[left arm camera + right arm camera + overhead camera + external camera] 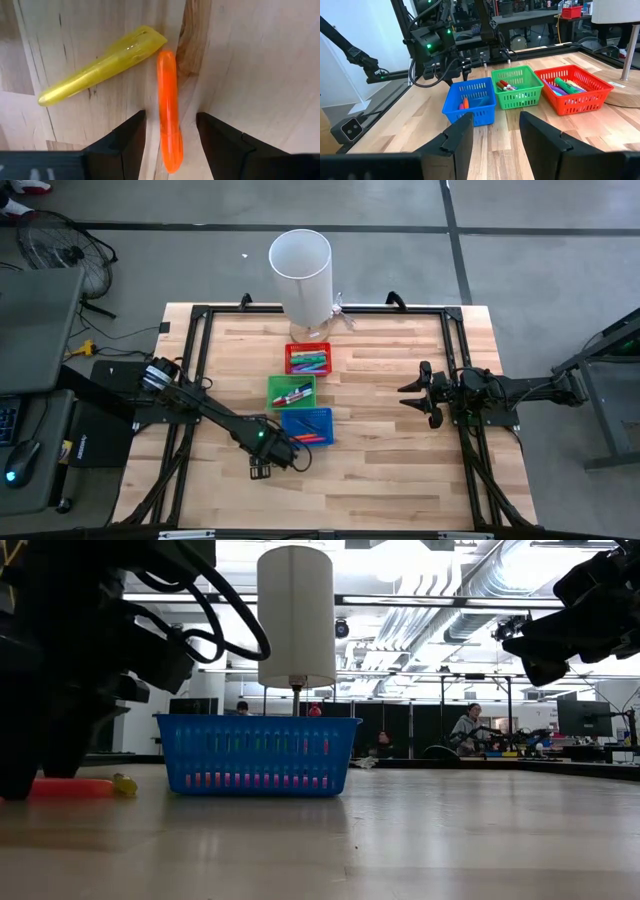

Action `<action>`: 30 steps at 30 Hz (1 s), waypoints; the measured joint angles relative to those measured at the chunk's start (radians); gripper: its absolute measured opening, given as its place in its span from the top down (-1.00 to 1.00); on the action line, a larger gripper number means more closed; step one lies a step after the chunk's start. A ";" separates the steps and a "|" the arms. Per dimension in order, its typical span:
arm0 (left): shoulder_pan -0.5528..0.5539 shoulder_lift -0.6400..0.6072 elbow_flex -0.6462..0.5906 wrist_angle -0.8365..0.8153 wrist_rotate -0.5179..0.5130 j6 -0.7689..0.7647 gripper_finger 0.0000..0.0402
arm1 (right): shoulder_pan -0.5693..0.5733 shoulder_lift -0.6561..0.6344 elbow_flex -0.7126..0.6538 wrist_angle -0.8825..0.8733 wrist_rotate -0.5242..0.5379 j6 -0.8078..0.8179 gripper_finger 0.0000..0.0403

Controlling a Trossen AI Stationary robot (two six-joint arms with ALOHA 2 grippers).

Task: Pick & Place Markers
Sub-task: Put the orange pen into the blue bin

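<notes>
high view, with clock directions read from the table's middle. the left gripper (262,471) is lowered to the wooden table (380,470) at about 7 o'clock, just below the blue bin (306,426). in the left wrist view its two dark fingers (125,142) stand apart on either side of an orange marker (168,110) lying flat on the wood; a narrow gap shows on each side, so the jaws are partly open and not yet pressing the marker. a yellow marker (102,64) lies just beside it, tilted, its broad end near the orange marker's far tip. in the low view both lie on the tabletop, the orange marker (70,787) partly behind the left arm.

three bins form a column from 12 o'clock down to the centre: red bin (308,359), green bin (291,391), then the blue bin, each holding several markers of mixed colours. a white cylinder (300,275) on a stand sits at the 12 o'clock edge.

the right gripper (415,393) hangs above the table at 3 o'clock, its fingers (457,135) partly apart and holding nothing.
</notes>
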 joint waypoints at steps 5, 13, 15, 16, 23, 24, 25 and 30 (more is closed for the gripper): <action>0.003 0.001 -0.001 0.002 0.005 0.008 0.11 | 0.000 0.000 0.000 0.000 0.000 0.001 0.26; 0.025 0.002 -0.001 0.005 0.035 0.006 0.27 | 0.000 0.000 0.000 0.000 0.000 0.000 0.26; 0.025 0.002 -0.001 0.007 0.042 0.006 0.36 | 0.000 0.000 0.000 0.000 0.000 0.001 0.26; 0.025 0.002 -0.001 0.008 0.044 0.006 0.40 | 0.000 0.000 0.000 0.000 0.000 0.001 0.26; 0.024 0.002 -0.001 0.011 0.043 0.033 0.66 | 0.000 0.000 0.000 0.000 0.000 0.000 0.26; 0.024 0.002 -0.001 0.011 0.041 0.033 0.70 | 0.000 0.000 0.000 0.000 0.000 0.001 0.26; 0.024 0.002 -0.001 0.011 0.039 0.034 0.73 | 0.000 0.000 0.000 0.000 0.000 0.001 0.26; 0.024 0.002 -0.001 0.009 0.030 0.042 0.84 | 0.000 0.000 0.000 0.000 0.000 0.001 0.26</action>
